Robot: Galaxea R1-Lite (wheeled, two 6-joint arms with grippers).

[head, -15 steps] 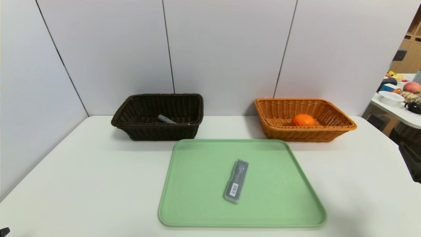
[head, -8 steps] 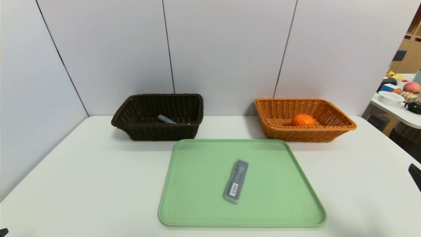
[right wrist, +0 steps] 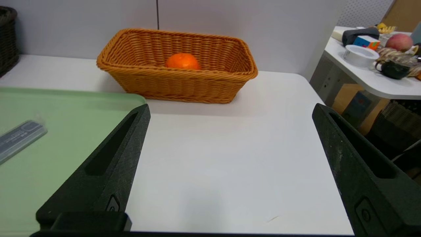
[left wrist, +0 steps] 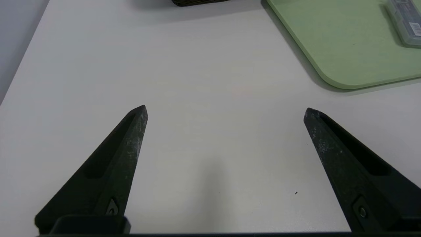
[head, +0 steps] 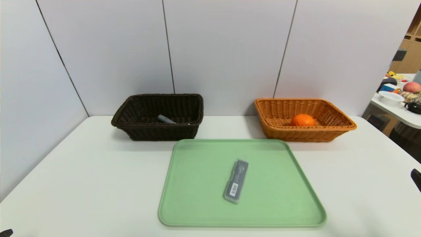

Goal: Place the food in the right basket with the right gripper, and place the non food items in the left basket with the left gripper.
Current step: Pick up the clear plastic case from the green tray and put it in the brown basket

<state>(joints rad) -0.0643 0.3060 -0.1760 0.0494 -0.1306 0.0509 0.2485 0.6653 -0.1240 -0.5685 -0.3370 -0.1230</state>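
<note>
Head view first: a green tray (head: 197, 184) sits at the middle of the table (head: 82, 177), toward the near edge, and one item is left on it, a slim grey pencil-lead case (head: 236, 181) with a barcode label, lying flat near the tray's centre, its long side running roughly front to back. At the back of the table, the dark basket (head: 158, 130) on the left side already holds a grey marker (head: 166, 119), and the orange basket (head: 306, 133) on the right side holds an orange (head: 303, 120). So the food looks sorted; the case is the non-food piece not yet moved, and that job goes to the left arm.

Left gripper (left wrist: 225, 112) hovers over bare table near the front left corner, jaws spread wide, nothing between them, with the tray's near left corner and the case well off ahead of it. Right gripper (right wrist: 230, 110) hangs over the table near the right edge, jaws also wide and empty, facing the orange basket.

Now the case: by its look it is light, stiff plastic, smooth and probably slippery, and it lies very low on the tray. My call is to come straight down and pinch across the narrow width near the middle of its length, so it stays balanced. A grip near one end could let it swing or skid on the tray.
</note>
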